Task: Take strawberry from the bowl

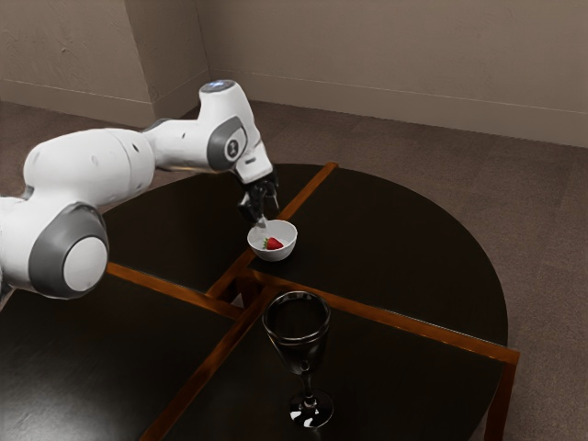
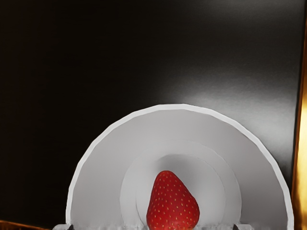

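My gripper [image 1: 261, 219] is over the white bowl [image 1: 285, 247], at its rim on the arm's side in the exterior view. A red strawberry [image 1: 273, 243] lies inside the bowl. Along the lower edge of the wrist view, the tips of my gripper [image 2: 152, 227] show far apart, so it stands open. Between them in that view is the strawberry [image 2: 171, 203], resting on the bottom of the bowl [image 2: 110, 158]. The strawberry's lower part is cut off by the picture's edge, and neither tip is seen touching it.
A dark glass goblet [image 1: 301, 344] stands upright on the round black table [image 1: 413, 266], nearer the exterior camera than the bowl. Brown wooden strips [image 1: 386, 318] cross the tabletop, one of them running close to the bowl.
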You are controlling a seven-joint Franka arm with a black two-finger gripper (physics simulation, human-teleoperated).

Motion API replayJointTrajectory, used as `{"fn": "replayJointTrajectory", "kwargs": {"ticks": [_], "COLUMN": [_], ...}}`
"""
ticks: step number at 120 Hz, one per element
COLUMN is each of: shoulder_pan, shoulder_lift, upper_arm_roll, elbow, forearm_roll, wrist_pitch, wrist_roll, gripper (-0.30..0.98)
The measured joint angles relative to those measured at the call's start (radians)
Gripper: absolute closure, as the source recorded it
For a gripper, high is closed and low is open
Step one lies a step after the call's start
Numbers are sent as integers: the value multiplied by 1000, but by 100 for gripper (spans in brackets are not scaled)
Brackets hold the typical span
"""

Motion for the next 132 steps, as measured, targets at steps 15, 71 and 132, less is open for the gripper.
{"fn": "replayJointTrajectory", "kwargs": {"ticks": [15,71,132], "shoulder_pan": [-10,-14,-8], "shoulder_lift": [52,152,226], "upper_arm_roll": [30,34,33], "elbow": [78,162,221], "forearm_roll": [-10,-23,-30], "wrist_pitch": [-62,-98,-68], "wrist_roll": [44,118,146], "gripper": [34,38,43]}}
